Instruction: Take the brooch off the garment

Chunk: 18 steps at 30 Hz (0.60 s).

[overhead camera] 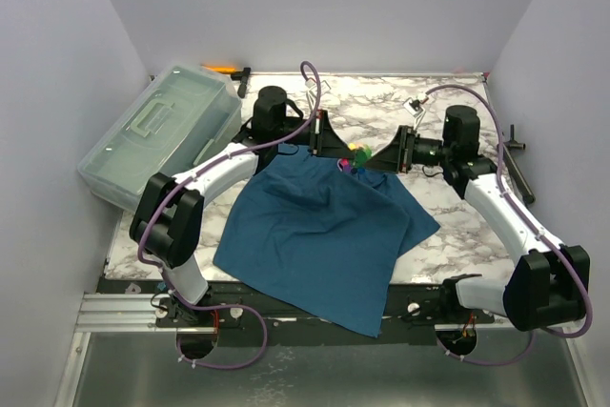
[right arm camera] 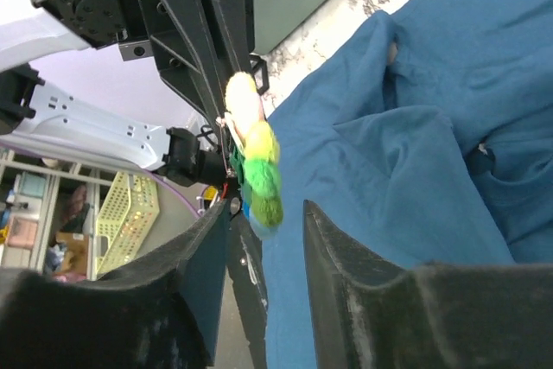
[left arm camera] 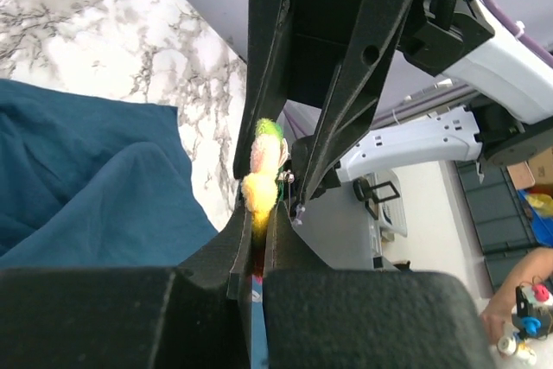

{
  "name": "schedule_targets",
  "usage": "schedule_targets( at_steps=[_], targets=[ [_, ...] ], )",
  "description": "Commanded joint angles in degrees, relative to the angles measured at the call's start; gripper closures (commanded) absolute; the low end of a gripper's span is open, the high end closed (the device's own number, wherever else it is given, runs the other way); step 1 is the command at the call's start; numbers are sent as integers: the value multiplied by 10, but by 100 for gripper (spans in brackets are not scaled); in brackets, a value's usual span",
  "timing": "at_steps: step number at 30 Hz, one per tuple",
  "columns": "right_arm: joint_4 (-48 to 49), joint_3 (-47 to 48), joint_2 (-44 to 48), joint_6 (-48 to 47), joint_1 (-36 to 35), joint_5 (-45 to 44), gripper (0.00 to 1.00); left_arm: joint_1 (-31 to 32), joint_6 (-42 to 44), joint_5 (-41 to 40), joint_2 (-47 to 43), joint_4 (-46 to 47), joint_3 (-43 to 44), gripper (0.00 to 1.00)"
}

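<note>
Shirt [overhead camera: 324, 235] is my landmark: dark teal, rumpled, spread across the middle of the surface [overhead camera: 381, 116], with its near corner reaching over the near edge. The surface is a white marble pattern with grey veins, showing beyond the shirt and to its right. Plain pale walls [overhead camera: 315, 7] close the space behind the shirt and on both sides. A clear lidded plastic box [overhead camera: 162, 135] sits left of the shirt, by the left wall. An orange-handled tool [overhead camera: 221, 68] lies beyond the box at the far edge.

The brooch [overhead camera: 358, 155] is at the shirt's far edge, raised well above the surface, clear of the cloth below it. My left gripper [left arm camera: 257, 244] is clamped together on the brooch, with yellow fluff pinched between the fingers. My right gripper [right arm camera: 266, 213] faces it from the shirt's right side, fingers apart, with the brooch's green end just off the gap and not squeezed. The brooch isn't pinned to the cloth. A metal rail [overhead camera: 124, 312] runs along the near edge, left of the shirt's near corner.
</note>
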<state>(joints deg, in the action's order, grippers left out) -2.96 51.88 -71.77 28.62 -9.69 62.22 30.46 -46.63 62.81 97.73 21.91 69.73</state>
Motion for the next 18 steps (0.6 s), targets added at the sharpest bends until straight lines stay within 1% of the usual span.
schedule_targets(
  at_steps=[1,4,7,18],
  targets=[
    [-59,16,14,-36,12,-24,53,-3,33,-50,-23,-51,5,100],
    [-24,14,18,2,12,-25,41,3,87,-81,-30,-124,19,100],
    [13,4,23,42,11,-45,35,12,111,-95,-36,-149,25,100],
    [18,-1,5,49,3,-74,35,33,121,-123,-38,-159,31,100]
  ],
)
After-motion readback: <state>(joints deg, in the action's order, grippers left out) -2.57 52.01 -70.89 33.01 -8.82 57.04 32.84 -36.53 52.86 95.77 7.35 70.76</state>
